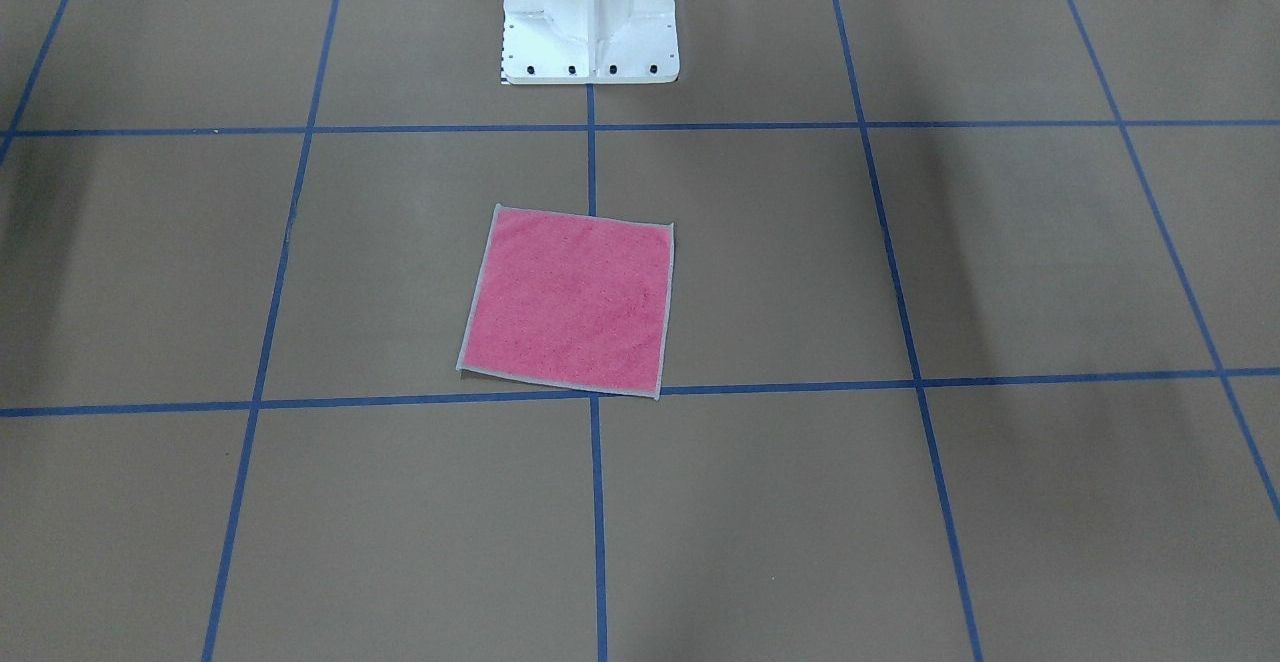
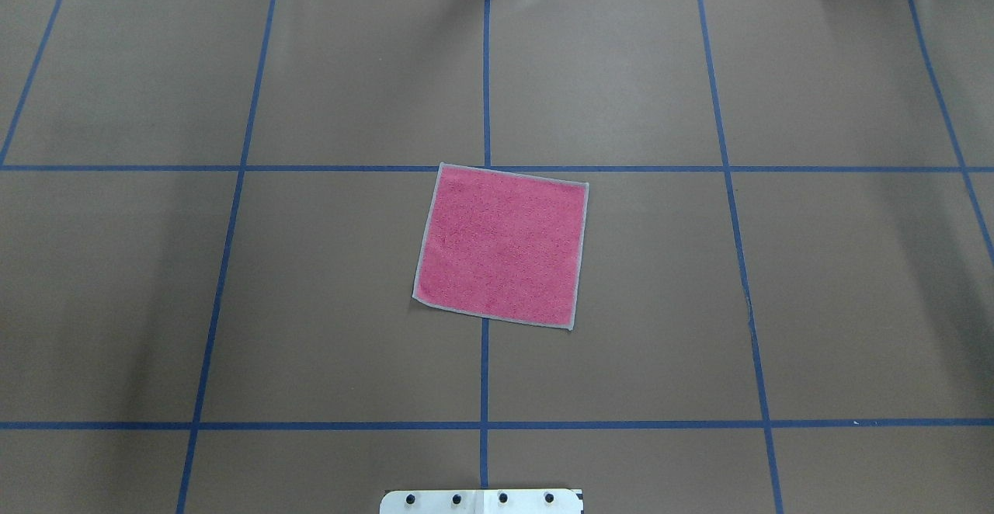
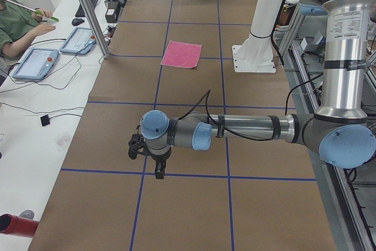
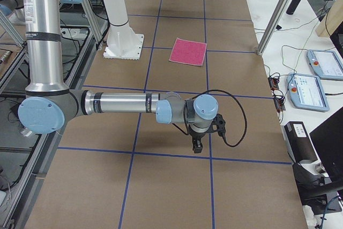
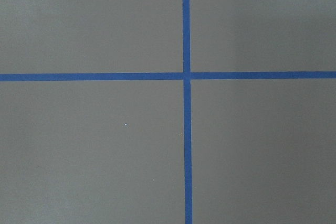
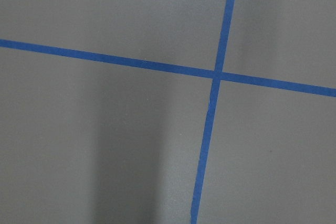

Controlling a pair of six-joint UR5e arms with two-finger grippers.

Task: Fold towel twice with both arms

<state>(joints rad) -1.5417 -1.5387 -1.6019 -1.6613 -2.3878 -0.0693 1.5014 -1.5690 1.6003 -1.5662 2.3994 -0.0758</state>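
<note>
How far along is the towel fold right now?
Done: nothing; the towel lies flat and unfolded, pink face up. In hand: nothing; the left claw and right claw hang over the table, each well away from the towel. Left: both folds.

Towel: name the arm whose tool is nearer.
Right, probably, but barely. Left tool and right tool hover far off toward opposite ends of the table; the towel lies slightly to the robot's right of the centre tape.

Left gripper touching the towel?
Apart. The exterior left view shows the left gripper hanging over the table, with a wide stretch of bare surface between it and the flat towel.
</note>
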